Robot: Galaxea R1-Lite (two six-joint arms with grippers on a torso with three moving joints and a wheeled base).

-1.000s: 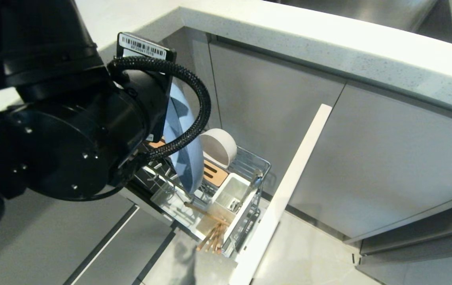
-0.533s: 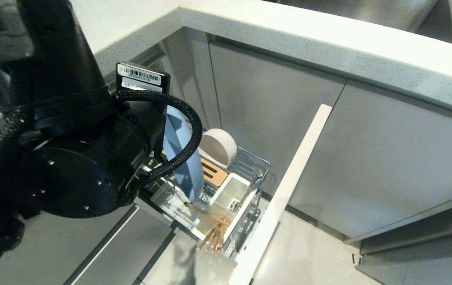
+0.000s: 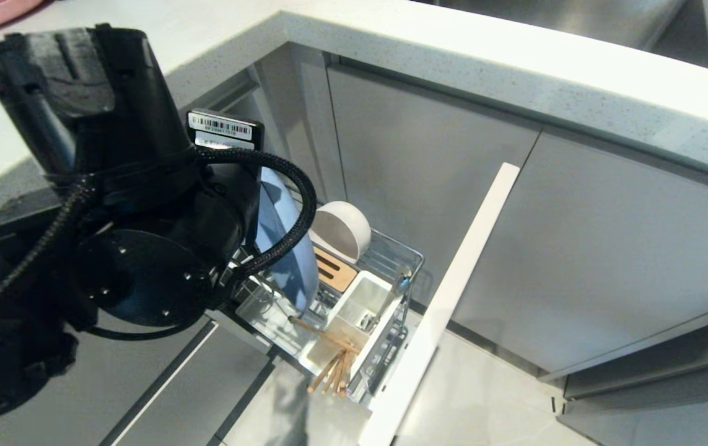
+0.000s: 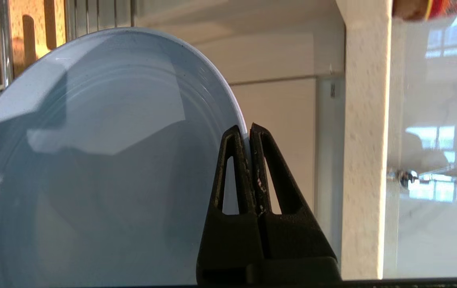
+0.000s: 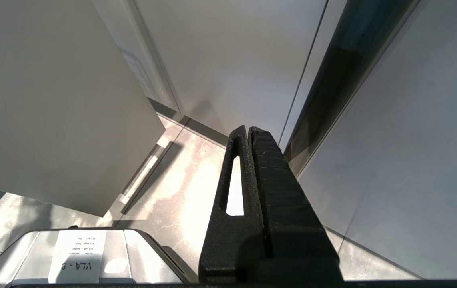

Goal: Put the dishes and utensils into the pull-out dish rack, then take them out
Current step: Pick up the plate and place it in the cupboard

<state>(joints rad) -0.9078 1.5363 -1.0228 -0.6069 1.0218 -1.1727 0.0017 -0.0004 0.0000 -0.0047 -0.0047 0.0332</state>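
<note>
The narrow chrome wire pull-out dish rack [image 3: 391, 322] stands drawn out from the grey cabinets below the pale speckled worktop [image 3: 515, 68]. At its back, toward 12 o'clock, the plain off-white round bowl [image 3: 342, 230] stands on edge, just beside the slotted tan wooden strip [image 3: 335, 271]. Toward 5 o'clock from the bowl sits the white plastic caddy [image 3: 369, 297], and the light-brown wooden chopsticks [image 3: 329, 365] lie at the rack's near end, their tips spread out past the wire. The wide, shallow pale-blue round plate [image 3: 285, 248] stands upright on edge in the rack, at 9 o'clock from the bowl. The left gripper [image 4: 249, 132] has its black fingers [image 4: 234, 160] pinched narrowly on the plate's rim, one on each face, so the plate spreads away from them toward 9 o'clock in the left wrist view. The right gripper [image 5: 248, 130] hangs beside the cabinet fronts above the tiled floor [image 5: 180, 192], its fingers pressed together on nothing.
</note>
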